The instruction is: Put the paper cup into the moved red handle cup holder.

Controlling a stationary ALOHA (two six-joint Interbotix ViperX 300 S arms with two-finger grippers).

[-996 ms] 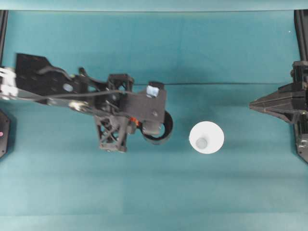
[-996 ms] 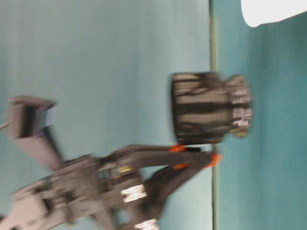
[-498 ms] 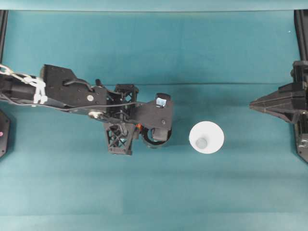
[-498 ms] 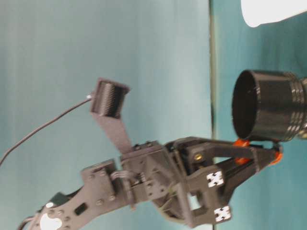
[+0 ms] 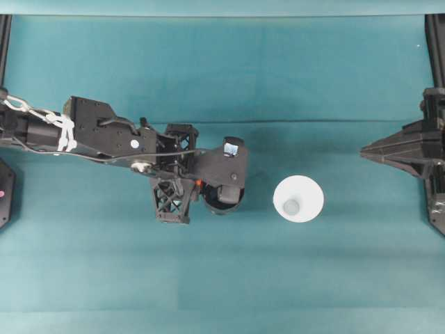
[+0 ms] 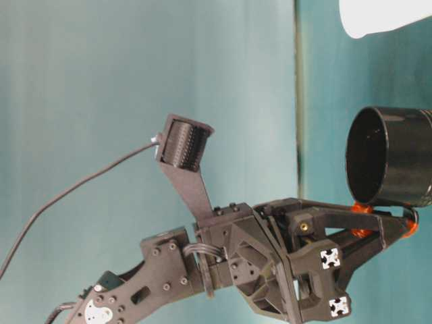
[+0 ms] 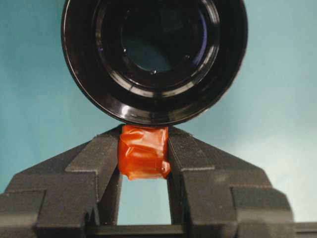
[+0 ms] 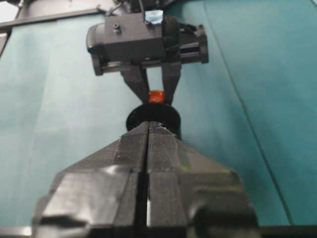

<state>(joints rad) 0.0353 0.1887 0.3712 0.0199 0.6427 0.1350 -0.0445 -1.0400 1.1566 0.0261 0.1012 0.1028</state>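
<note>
Teal cloth covered your worktop (image 5: 292,69) from edge to edge. Near the middle of it, in the overhead view, your left tool (image 5: 201,186) was clamped on the red handle cup holder (image 5: 224,198), its two fingers (image 7: 101,158) pinching the orange-red tab on the holder's side. From the left wrist view you could look straight into the holder's glossy black mouth, with the tab squeezed tight between the black fingers just below the rim. The table-level view showed the holder (image 6: 391,158) upright, its open mouth facing up; whether its base touched the worktop you could not tell from that view, because the base ran out of frame.

Your paper cup (image 5: 298,199) stood on the worktop to the right of the holder, near it but clearly apart, a white disc with a small greyish centre. At table level only part of its white wall (image 6: 378,17) showed at the frame edge.

Your right tool (image 5: 372,149) waited at the far right side of the worktop, well apart from the cup, empty, its fingers (image 8: 126,153) pressed together with no gap between them, pointing toward the holder (image 8: 151,119).
</note>
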